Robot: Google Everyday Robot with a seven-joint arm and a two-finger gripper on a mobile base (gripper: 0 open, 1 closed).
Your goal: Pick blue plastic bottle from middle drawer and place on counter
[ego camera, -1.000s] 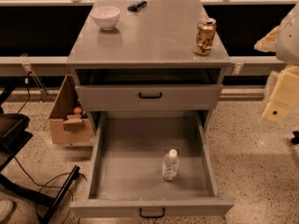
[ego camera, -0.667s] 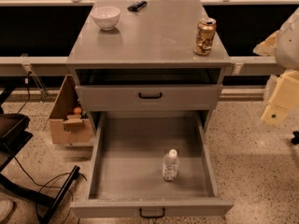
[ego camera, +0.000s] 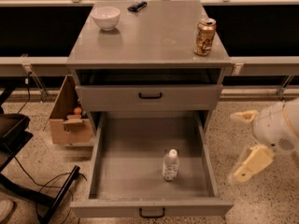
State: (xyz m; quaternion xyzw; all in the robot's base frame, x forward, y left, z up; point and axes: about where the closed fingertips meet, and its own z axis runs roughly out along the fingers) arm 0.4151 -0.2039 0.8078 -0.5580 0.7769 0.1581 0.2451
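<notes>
The blue plastic bottle [ego camera: 170, 164] is clear with a white cap. It stands upright on the floor of the open middle drawer [ego camera: 107, 162], right of centre and toward the front. My gripper [ego camera: 232, 148] hangs to the right of the drawer, outside its right wall, at about the bottle's height. Its two cream fingers [ego camera: 250, 162] are spread apart and hold nothing. The grey counter [ego camera: 149, 36] is the cabinet top above the shut upper drawer [ego camera: 149, 97].
A gold drink can [ego camera: 205, 36] stands at the counter's right front. A white bowl [ego camera: 105, 17] and a small black object [ego camera: 137, 6] sit at its back left. A cardboard box [ego camera: 67, 118] and black chair legs [ego camera: 51, 190] are left of the cabinet.
My gripper has moved down and to the left, from beside the upper drawer to beside the open middle drawer. The bottle and can have not moved.
</notes>
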